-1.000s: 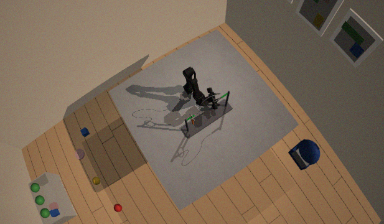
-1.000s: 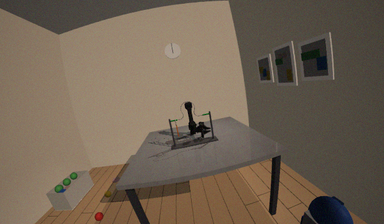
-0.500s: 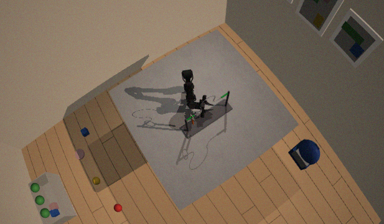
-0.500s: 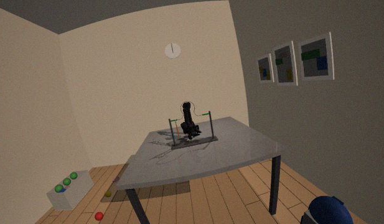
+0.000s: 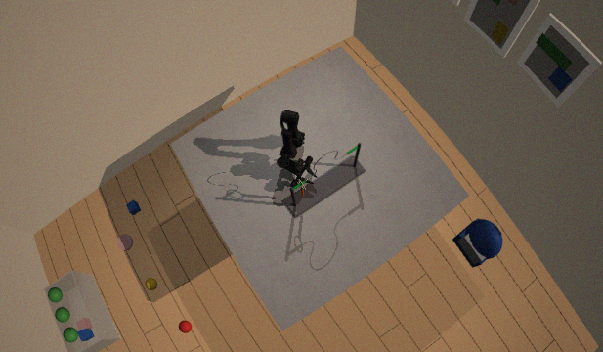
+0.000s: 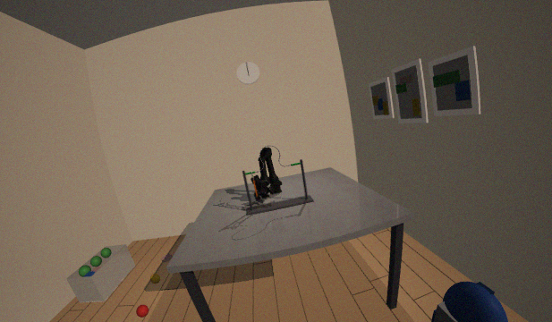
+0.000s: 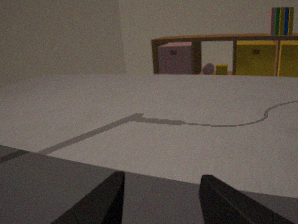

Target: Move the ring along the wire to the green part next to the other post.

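The orange handle (image 5: 303, 191) (image 6: 256, 188) hangs below the left green part (image 5: 298, 185) (image 6: 250, 173) of the wire, beside the left post (image 5: 293, 198) (image 6: 247, 192). Its thin ring is small and hard to make out at that green part. The thin grey wire (image 6: 279, 155) loops up and over to the right green part (image 5: 353, 150) (image 6: 295, 164) at the right post (image 5: 358, 155) (image 6: 304, 181). My gripper (image 7: 162, 183) is part open, with nothing between its fingertips in the wrist view. It is low, close beside or behind the handle; the exact gap and any touching cannot be told.
The dark base board (image 5: 332, 185) (image 6: 280, 206) joins the posts on the grey table (image 5: 379, 196) (image 6: 338, 224). My arm (image 5: 290, 139) (image 6: 267, 167) stands behind the wire. Shadows of wire and post cross the table. The wrist view shows a shelf (image 7: 215, 37) beyond the table.
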Controlling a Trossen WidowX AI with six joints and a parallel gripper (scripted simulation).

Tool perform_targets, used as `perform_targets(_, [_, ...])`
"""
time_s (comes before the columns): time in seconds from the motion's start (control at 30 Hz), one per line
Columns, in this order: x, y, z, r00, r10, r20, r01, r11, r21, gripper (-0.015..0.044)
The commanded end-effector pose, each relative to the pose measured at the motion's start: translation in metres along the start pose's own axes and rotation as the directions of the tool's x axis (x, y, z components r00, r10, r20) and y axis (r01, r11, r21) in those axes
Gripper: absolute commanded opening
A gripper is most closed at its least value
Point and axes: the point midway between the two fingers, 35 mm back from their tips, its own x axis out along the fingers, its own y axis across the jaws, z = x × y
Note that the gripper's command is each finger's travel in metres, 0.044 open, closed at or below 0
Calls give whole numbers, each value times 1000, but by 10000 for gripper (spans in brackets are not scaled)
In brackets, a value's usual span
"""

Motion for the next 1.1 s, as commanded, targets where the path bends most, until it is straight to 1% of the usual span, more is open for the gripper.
perform_targets(0.0, [-17, -13, -1, 996, -89, 14, 89, 996, -24, 160])
perform_targets(0.17, [-47, -35, 0, 972, -231, 38, 233, 971, -60, 160])
perform_targets(0.33, [-79, -51, -1, 928, -368, 59, 372, 924, -93, 160])
perform_targets(0.43, [-89, -55, -1, 911, -407, 64, 412, 906, -102, 160])
perform_targets(0.57, [-84, -58, 5, 911, -407, 60, 411, 906, -103, 160])
perform_targets(0.87, [-50, -68, 49, 911, -407, 66, 412, 905, -104, 160])
perform_targets(1.07, [-47, -69, 53, 911, -407, 68, 412, 905, -103, 160])
